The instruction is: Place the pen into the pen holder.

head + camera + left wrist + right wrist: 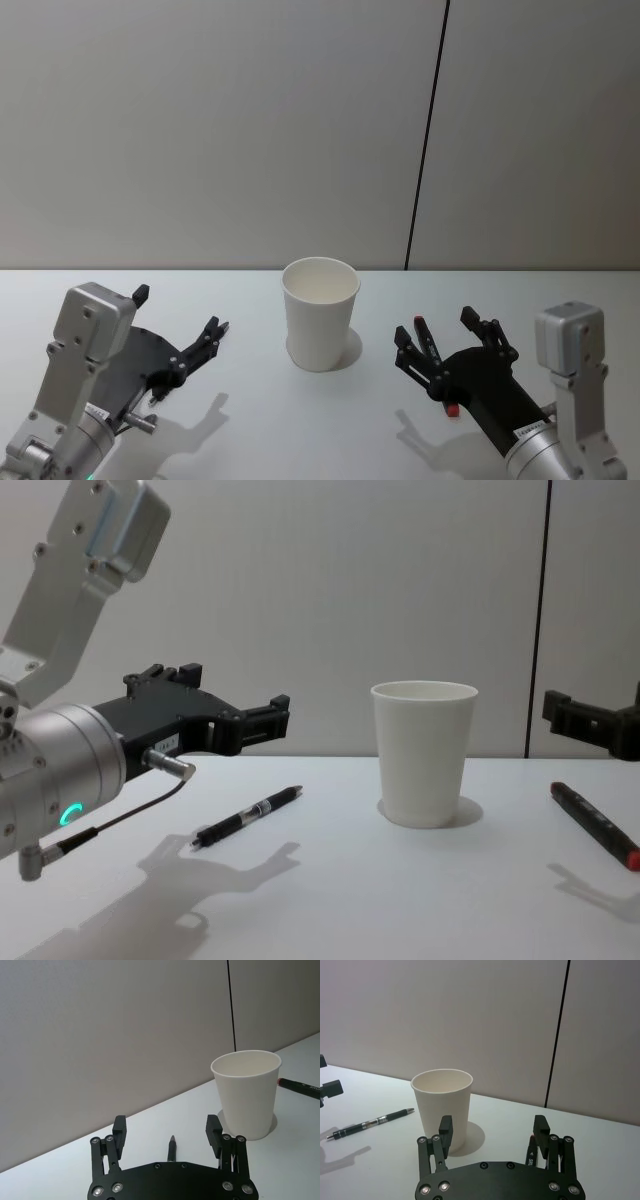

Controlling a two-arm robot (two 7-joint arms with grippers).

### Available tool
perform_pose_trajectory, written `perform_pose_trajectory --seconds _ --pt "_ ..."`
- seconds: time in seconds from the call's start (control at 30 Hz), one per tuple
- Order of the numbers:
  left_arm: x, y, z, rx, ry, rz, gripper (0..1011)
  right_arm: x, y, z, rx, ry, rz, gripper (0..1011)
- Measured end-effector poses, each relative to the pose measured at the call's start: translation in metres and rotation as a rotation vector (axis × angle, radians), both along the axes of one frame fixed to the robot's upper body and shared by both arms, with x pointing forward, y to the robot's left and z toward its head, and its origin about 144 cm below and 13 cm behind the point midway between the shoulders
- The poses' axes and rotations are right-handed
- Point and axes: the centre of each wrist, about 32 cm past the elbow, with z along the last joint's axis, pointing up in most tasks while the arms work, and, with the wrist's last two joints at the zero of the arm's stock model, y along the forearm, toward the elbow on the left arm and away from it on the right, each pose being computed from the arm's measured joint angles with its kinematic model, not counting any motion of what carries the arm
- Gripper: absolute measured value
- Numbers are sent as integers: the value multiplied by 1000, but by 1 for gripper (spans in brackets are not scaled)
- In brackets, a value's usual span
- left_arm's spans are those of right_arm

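Note:
The white paper-cup pen holder (320,315) stands upright at the table's middle, seen also in the chest view (423,752). A slim black ballpoint pen (248,817) lies flat on the table left of it, below my left gripper (178,312). That gripper hovers open above the pen (171,1147) with nothing between its fingers. A thicker black pen with red ends (595,823) lies right of the cup, under my right gripper (435,327). The right gripper (493,1125) is open too and holds nothing, aimed toward the cup (442,1110).
The white table (300,430) runs back to a plain grey wall with a dark vertical seam (428,130). Each arm casts a shadow on the table in front of its gripper.

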Motion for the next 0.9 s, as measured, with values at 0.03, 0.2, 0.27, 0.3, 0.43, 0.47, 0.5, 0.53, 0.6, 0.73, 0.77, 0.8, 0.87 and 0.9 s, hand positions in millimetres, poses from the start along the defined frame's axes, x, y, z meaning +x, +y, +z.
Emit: perform_pose_trajectory --seconds 0.03,0.2,0.27,0.3,0.43,0.47,0.5,0.53,0.6,0.73,0.77,0.8,0.87,0.9 --pt "0 0 0 0 0 0 1000 0 0 0 0 0 0 1001" --pt "0 0 0 0 0 0 1000 0 0 0 0 0 0 1001" --pt "0 0 0 0 0 0 1000 0 0 0 0 0 0 1001" --pt "0 0 0 0 0 0 1000 0 0 0 0 0 0 1001" --pt "0 0 0 0 0 0 999 0 0 0 0 0 0 1001" --pt "0 0 0 0 0 0 999 0 0 0 0 0 0 1001" --pt "0 0 0 0 0 0 1000 0 0 0 0 0 0 1001" --pt "0 0 0 0 0 0 1000 0 0 0 0 0 0 1001" --pt "0 0 0 0 0 0 1000 0 0 0 0 0 0 1001" --pt "0 0 0 0 0 0 1000 0 0 0 0 0 0 1001" --pt "0 0 0 0 0 0 1000 0 0 0 0 0 0 1001" --pt "0 0 0 0 0 0 1000 0 0 0 0 0 0 1001" --pt "0 0 0 0 0 0 1000 0 0 0 0 0 0 1001" --pt "0 0 0 0 0 0 1000 0 0 0 0 0 0 1001"
